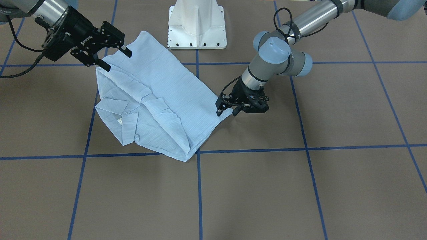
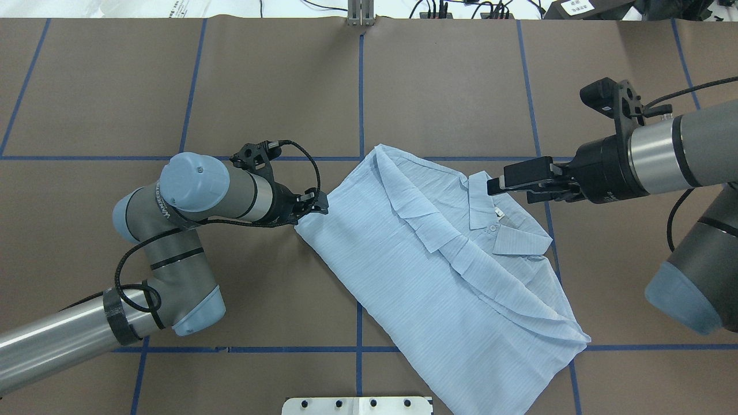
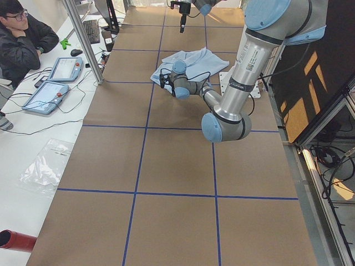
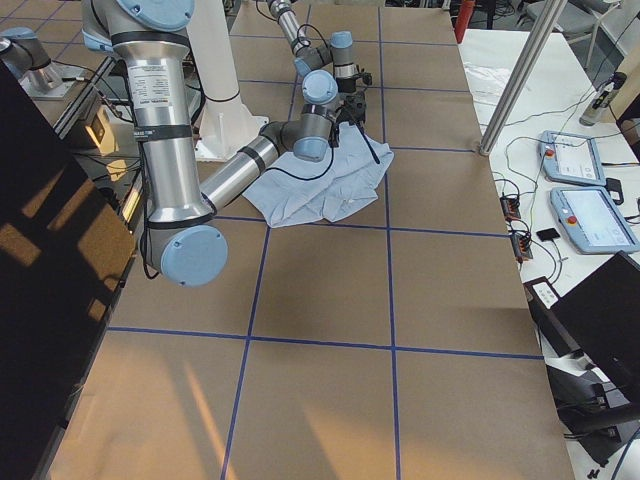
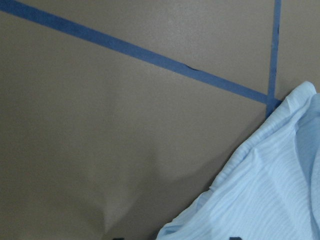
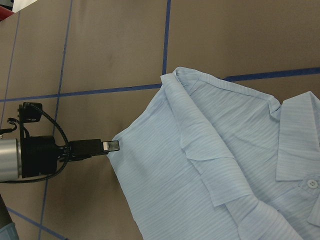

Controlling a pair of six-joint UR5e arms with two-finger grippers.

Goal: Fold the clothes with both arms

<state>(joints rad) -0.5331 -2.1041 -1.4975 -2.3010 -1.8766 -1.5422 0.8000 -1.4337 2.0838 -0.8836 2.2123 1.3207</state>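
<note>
The light-blue striped shirt (image 2: 438, 271) lies folded into a long diagonal slab on the brown table, its collar (image 2: 496, 222) and white tag facing up. My left gripper (image 1: 227, 112) sits low at the shirt's hem corner. It is open, and the left wrist view shows the cloth edge (image 5: 270, 190) lying between the two fingertips. My right gripper (image 1: 116, 60) hangs open well above the shirt's collar-end edge, holding nothing. In the right wrist view the shirt (image 6: 225, 165) fills the right side and the left gripper (image 6: 111, 145) touches its corner.
The white pedestal base (image 1: 196, 26) stands right behind the shirt. Blue tape lines cross the brown table. In the exterior left view a seated person (image 3: 22, 39), two tablets (image 3: 55, 77) and a metal post (image 3: 83, 39) are beside the table's left edge.
</note>
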